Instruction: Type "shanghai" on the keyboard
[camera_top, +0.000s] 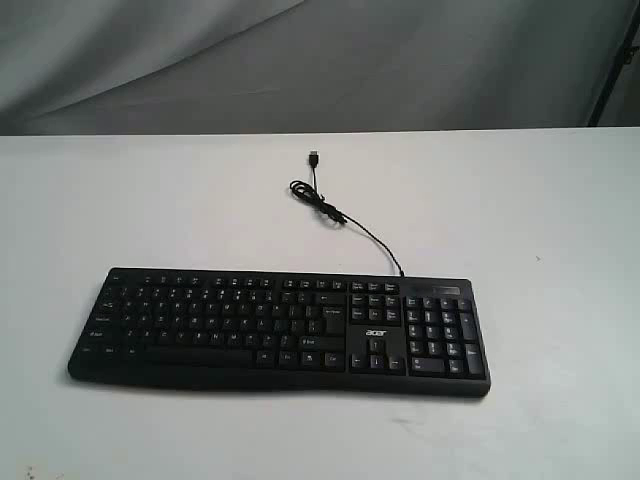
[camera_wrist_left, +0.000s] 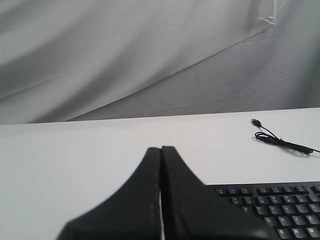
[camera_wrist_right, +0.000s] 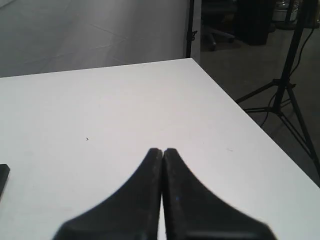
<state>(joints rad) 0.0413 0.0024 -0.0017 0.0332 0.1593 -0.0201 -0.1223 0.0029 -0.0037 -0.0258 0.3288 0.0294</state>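
keyboard (camera_top: 275, 330) sits flat on the white surface (camera_top: 540, 200), cable (camera_top: 340, 215) trailing off its back. left jaws and right jaws both pressed together, touching nothing i think.

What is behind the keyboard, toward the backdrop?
Its black cable runs from the keyboard's back edge across the white table, coils and ends in a loose USB plug. Beyond hangs grey cloth. The tabletop under the keyboard is covered.

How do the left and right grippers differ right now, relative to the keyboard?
The left gripper has the keyboard close beside it; the right gripper sees only a sliver of it, with white table ahead. The left faces the cable and grey backdrop; the right faces the table's corner. Both are black, shut and empty.
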